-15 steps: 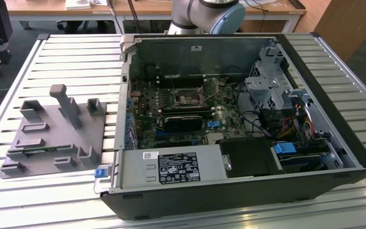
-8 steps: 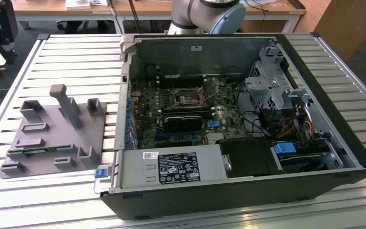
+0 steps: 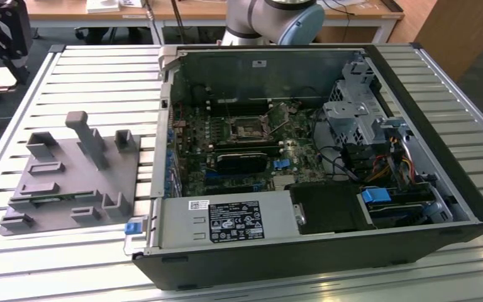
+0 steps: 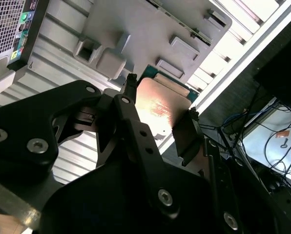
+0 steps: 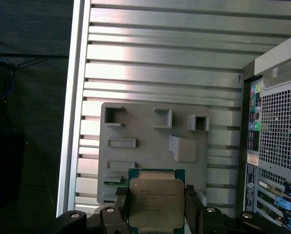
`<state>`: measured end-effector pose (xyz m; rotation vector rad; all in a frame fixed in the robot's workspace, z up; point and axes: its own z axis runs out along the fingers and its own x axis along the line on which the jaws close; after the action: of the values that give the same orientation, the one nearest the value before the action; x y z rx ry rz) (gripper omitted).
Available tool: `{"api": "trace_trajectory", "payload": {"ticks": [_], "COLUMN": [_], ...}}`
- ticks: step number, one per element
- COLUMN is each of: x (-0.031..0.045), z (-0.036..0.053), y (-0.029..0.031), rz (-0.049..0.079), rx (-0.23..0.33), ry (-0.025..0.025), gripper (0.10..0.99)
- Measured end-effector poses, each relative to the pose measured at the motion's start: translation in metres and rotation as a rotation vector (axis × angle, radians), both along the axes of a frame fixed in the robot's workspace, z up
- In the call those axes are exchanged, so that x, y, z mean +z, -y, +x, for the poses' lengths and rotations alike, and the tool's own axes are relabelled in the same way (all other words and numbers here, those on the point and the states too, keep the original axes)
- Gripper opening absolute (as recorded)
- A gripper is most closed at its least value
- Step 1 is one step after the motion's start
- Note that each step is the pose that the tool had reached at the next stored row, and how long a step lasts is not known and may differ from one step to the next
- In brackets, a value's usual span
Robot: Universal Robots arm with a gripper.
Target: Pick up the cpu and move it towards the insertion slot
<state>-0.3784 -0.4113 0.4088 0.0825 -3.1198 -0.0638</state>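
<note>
Above the grey fixture block [image 5: 150,146] on the slatted counter [image 5: 160,73], the gripper [image 5: 156,207] clamps the cpu [image 5: 155,195], lines of small print on its lid, while the insertion slot [image 3: 248,130] sits inside the open computer case [image 3: 224,75] toward the exterior view's right.

Top of cpu [image 5: 154,204] silvery-grey, rim green, with a warm orange sheen in the second wrist view. gripper [image 5: 156,207] matte black. fixture [image 5: 150,141] plain mid-grey. table [image 5: 160,73] bright silver, ribbed in parallel stripes. computer case [image 3: 309,261] black, its rear panel pale grey with a dotted grid. motherboard [image 3: 199,170] dark green. insertion slot [image 3: 246,129] has a silver frame and dark centre. latch [image 3: 136,228] blue.
</note>
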Motion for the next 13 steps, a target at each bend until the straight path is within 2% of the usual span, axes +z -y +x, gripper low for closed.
{"api": "trace_trajectory", "payload": {"ticks": [13], "x": [0.0], "z": [0.0131], "y": [0.0], "rz": [0.0], "rx": [0.0], "ry": [-0.0001], "gripper": [0.541]}}
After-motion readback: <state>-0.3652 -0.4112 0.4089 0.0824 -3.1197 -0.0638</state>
